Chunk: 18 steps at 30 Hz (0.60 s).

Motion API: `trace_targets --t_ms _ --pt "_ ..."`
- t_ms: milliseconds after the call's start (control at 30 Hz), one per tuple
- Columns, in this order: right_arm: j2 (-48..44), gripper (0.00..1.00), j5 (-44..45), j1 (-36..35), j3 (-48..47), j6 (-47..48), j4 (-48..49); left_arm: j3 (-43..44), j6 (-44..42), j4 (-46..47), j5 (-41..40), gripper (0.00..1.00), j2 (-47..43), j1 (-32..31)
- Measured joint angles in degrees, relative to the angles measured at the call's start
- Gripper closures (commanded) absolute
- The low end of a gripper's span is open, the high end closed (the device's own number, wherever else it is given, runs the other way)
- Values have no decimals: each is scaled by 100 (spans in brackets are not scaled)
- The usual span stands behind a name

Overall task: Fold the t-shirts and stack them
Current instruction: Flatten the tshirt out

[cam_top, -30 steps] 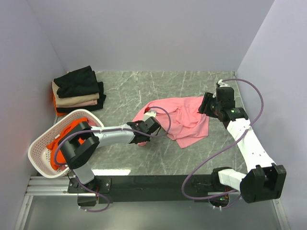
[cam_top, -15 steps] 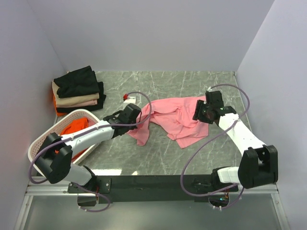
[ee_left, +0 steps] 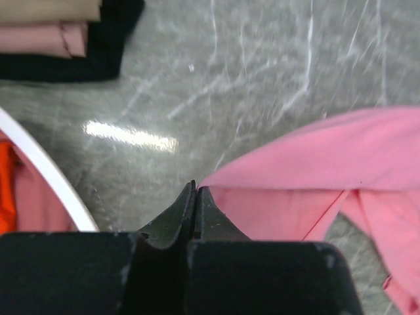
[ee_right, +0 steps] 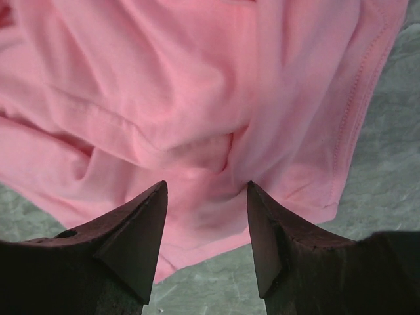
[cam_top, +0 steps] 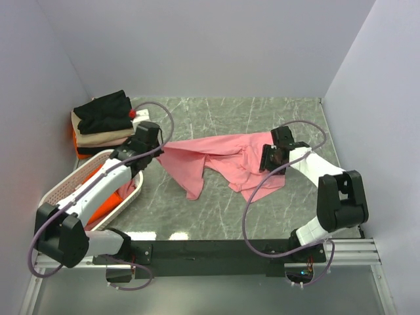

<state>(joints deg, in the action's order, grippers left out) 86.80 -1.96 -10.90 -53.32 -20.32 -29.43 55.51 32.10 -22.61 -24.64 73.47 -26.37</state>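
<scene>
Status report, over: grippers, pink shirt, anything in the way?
Left gripper shut on pink shirt corner. Right gripper open over it, holding nothing. Basket and folded stack beside left gripper.

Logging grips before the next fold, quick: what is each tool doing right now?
Left tool: closed, pinching a corner of the pink t-shirt.
Right tool: open above that shirt, holding nothing.

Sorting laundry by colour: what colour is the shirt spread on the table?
Light pink; the t-shirt shows best in the right wrist view.

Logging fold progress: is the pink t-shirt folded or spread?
Not folded: the light pink cloth t-shirt lies crumpled, stretched sideways across the grey marble-patterned table, with creases and overlapping flaps visible.
</scene>
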Motion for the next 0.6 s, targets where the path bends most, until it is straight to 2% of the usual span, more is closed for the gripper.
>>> trace_targets --t_ms 167,367,600 --pt "310 41 195 0 -4 0 -37 157 2 -61 79 100 -363 330" --pt "323 42 538 -4 -87 2 -195 164 7 -236 92 99 -446 396" --pt "-103 42 498 -332 -400 0 -275 164 4 -236 186 100 -444 396"
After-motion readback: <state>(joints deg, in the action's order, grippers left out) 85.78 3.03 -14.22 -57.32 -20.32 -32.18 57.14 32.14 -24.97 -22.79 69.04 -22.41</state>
